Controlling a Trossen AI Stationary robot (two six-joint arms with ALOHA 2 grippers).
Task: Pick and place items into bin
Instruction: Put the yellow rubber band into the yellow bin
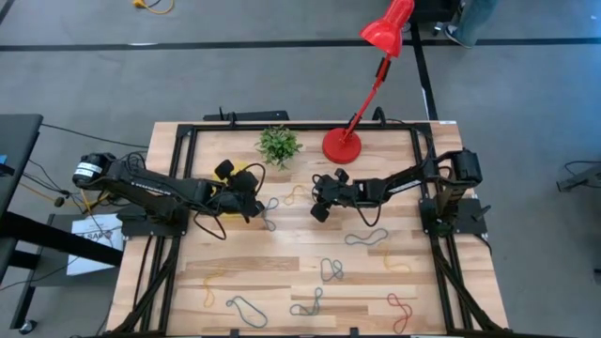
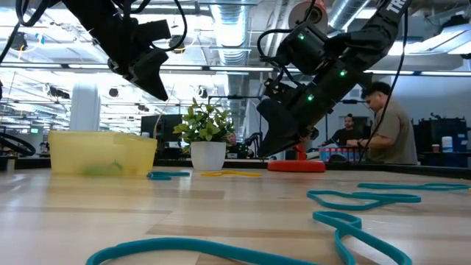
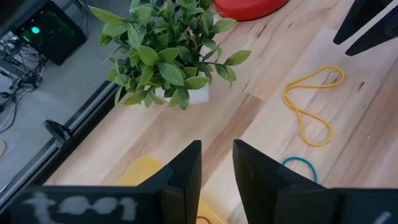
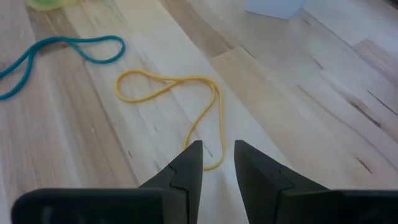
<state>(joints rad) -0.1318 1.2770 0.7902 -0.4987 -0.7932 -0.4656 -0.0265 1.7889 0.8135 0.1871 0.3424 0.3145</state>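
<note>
While both claws hover apart, right claw [image 4: 217, 163] over yellow loop [image 4: 186, 106], bin [image 2: 101, 152] near table edge

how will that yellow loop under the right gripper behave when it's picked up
The yellow loop probably droops limp: it lies flat in a loose, folded curve. It looks thin, so likely very light, and may slip from the right gripper unless pinched squarely.

You're looking at an evenly lit table [image 1: 282, 272] with soft, faint shadows. From table height, ceiling lights [image 2: 221, 29] glare behind both arms, turning them to silhouettes, and the nearest teal band [image 2: 243, 250] blurs only slightly.
</note>
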